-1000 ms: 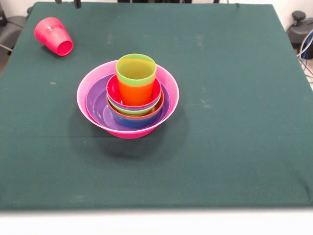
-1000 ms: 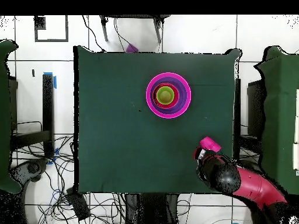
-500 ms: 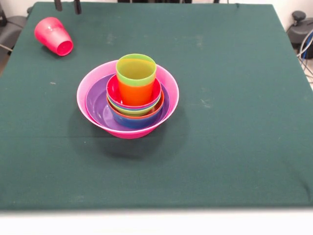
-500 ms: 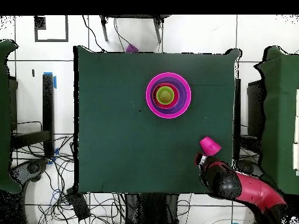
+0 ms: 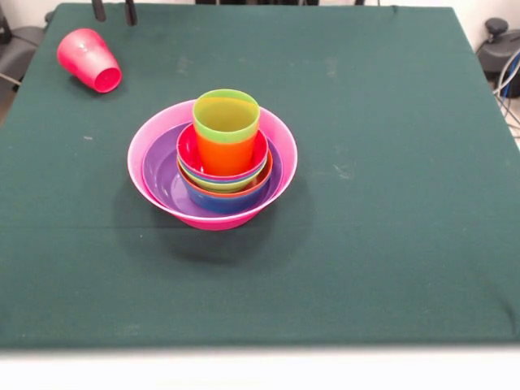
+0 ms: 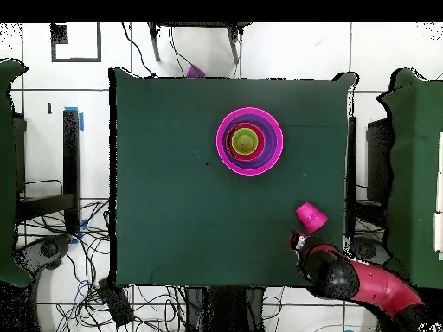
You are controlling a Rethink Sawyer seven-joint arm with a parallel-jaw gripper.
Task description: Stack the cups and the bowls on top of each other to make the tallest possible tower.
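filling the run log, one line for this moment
gripper: open, empty | red-pink cup: on its side, apart | tower: lime green cup topmost

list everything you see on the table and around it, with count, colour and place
round glossy plastic bowls: nested stack, pink widest outside, then purple, blue, orange, lime, red-pink; mid-table
tall tapered plastic tumblers: two, lime green inside orange, upright in the top bowl
red-pink plastic tumbler: one, on its side, apart from the stack, near a table corner
green cloth table: one
cables: several, on the floor
red and black arm: one, at the table edge
pincer: two dark tips, open, beside the fallen tumbler
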